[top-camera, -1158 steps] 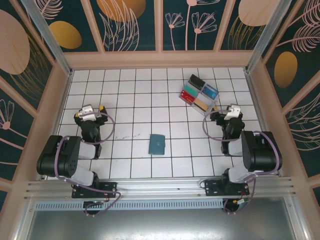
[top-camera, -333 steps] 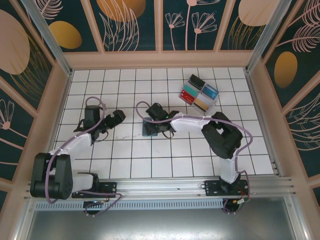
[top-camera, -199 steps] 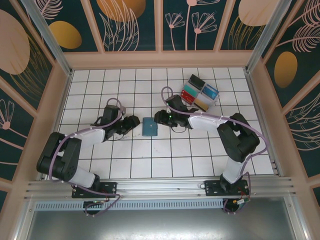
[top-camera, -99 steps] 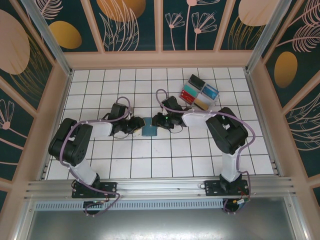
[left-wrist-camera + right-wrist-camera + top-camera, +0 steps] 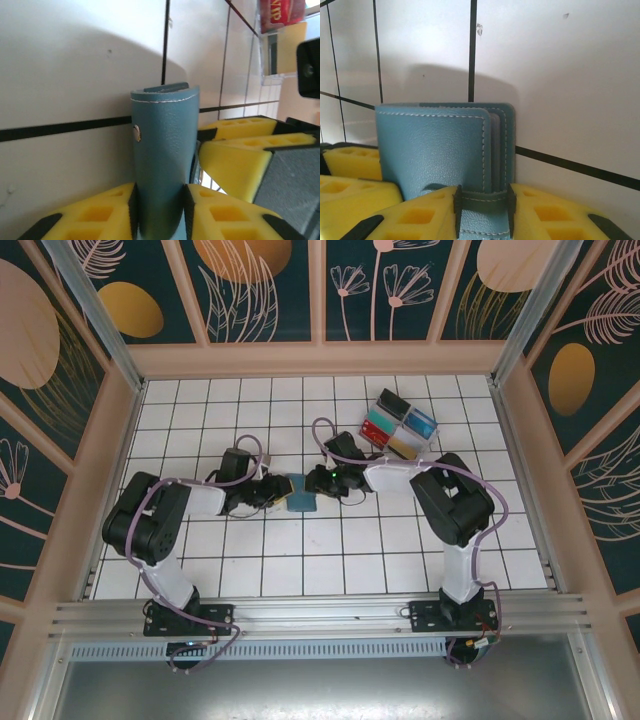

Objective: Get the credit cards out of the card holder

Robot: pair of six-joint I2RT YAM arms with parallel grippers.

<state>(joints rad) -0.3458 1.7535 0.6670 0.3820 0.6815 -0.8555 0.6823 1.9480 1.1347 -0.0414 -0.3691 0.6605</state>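
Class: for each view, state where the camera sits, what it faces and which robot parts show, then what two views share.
Top external: above and behind, looking down on the table; both arms, left gripper, right gripper.
Left wrist: on the left arm, looking past its yellow fingers at the card holder.
Right wrist: on the right arm, past its own fingers at the card holder.
Shared: the card holder.

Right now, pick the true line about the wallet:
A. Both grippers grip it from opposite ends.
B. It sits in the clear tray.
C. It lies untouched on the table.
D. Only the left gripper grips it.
A: the left gripper and the right gripper each pinch the closed teal wallet, one at each end.
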